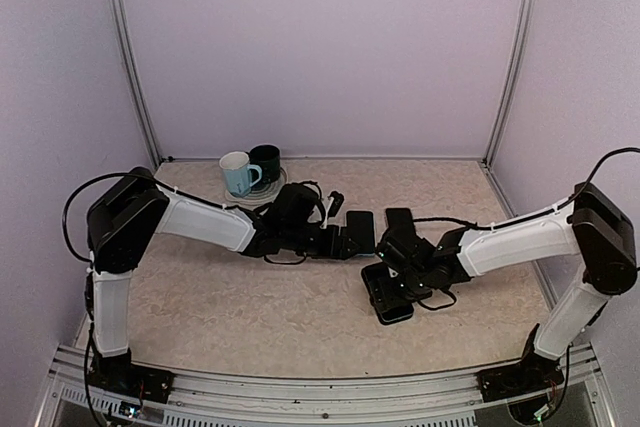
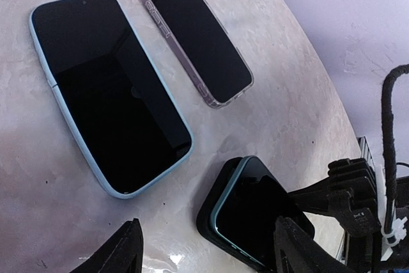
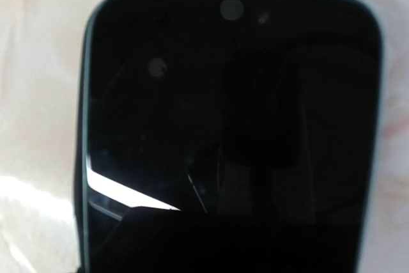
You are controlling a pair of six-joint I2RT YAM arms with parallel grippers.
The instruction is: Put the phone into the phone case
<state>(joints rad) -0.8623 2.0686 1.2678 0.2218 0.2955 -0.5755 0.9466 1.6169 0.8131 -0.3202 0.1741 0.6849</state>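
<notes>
Framing phone [image 2: 255, 212] edge, black case [image 2: 206, 214]

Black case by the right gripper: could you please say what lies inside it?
A teal-edged phone, screen up, lies in the black case. Its lower end is cropped in the right wrist view, so full seating cannot be judged.

The phone [image 3: 230, 126] under the right wrist camera is seen blurred, its lower end cropped by the frame's bottom edge. From overhead, much of the phone is covered by the right gripper [image 1: 400, 272], and whether those jaws are closed on it cannot be told. In the left wrist view, the phone's near end, its black case [image 2: 206, 217] and the fingers [image 2: 118, 250] of the left gripper [image 2: 208, 254] beside it are cut by the bottom edge.
</notes>
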